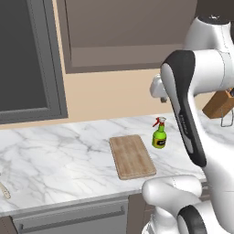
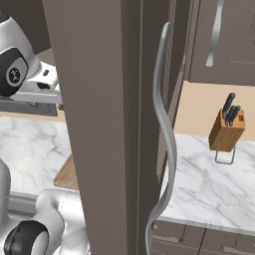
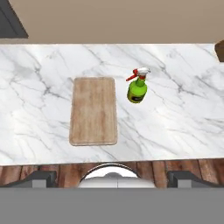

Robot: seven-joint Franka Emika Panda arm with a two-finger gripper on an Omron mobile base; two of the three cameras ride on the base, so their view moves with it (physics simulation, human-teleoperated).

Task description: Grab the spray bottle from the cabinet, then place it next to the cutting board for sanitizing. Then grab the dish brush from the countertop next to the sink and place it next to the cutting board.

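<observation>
Spray bottle (image 1: 159,135): upright on the counter (image 1: 68,151), just right of the cutting board (image 1: 132,156), not touching it; first placement looks done.
Gripper (image 3: 112,179): fully open, empty, high above the board, looking down.
Dish brush (image 1: 3,189): a pale handle at the far left counter edge is probably it; too cut off to confirm.
Cabinet (image 1: 123,36): above the counter.
Cabinet door (image 2: 99,124): open, close to the arm.
Risk: swinging right may clip the door or topple the bottle.
Risk: the slim brush could slip from a wide grip.

Beside the matt wooden board (image 3: 93,110), a glossy green plastic bottle (image 3: 137,90) stands on smooth veined marble (image 3: 175,118).
</observation>
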